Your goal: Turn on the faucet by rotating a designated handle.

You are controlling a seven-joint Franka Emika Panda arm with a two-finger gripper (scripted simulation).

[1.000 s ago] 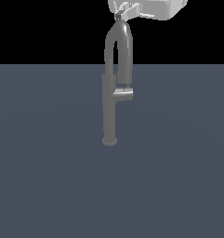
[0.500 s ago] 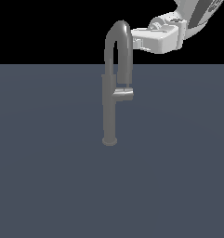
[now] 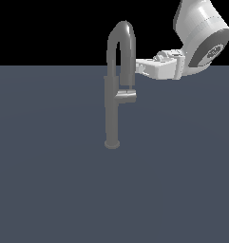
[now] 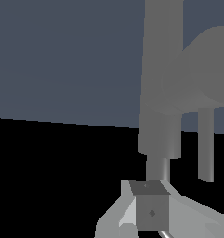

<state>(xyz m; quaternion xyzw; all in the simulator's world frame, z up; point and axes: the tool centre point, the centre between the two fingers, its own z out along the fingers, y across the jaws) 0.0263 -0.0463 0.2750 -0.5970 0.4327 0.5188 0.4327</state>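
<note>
Tool (image 3: pixel 137 66) lies roughly level, fingers pointing toward the exterior view's left, tips right at the descending limb of the gooseneck, a little above the handle (image 3: pixel 126 96). Fingers (image 3: pixel 143 63) overlap the spout's edge in that view; whether they touch it, I cannot tell. Tool's state: cannot tell, since the exterior view shows the fingers as one pale mass and the wrist view gives only a blocky grey fingertip (image 4: pixel 150 210) close to the lens with pale housing either side. White arm (image 3: pixel 200 33) climbs away to the exterior view's upper right, leaving that side taken. Faucet (image 3: pixel 112 104) stands upright near the middle of the flat blue-grey worktop (image 3: pixel 49 190), round base flange planted on it, column vertical, spout arching high and coming back down on the exterior view's right of the column. Handle is a short stub sticking out sideways from the column toward the exterior view's right, just below the spout's mouth. Wrist view shows the column (image 4: pixel 162 74) large and close, the handle (image 4: pixel 197 74) bulging off it. Worktop runs bare out to the picture edges on the near side and the left.
</note>
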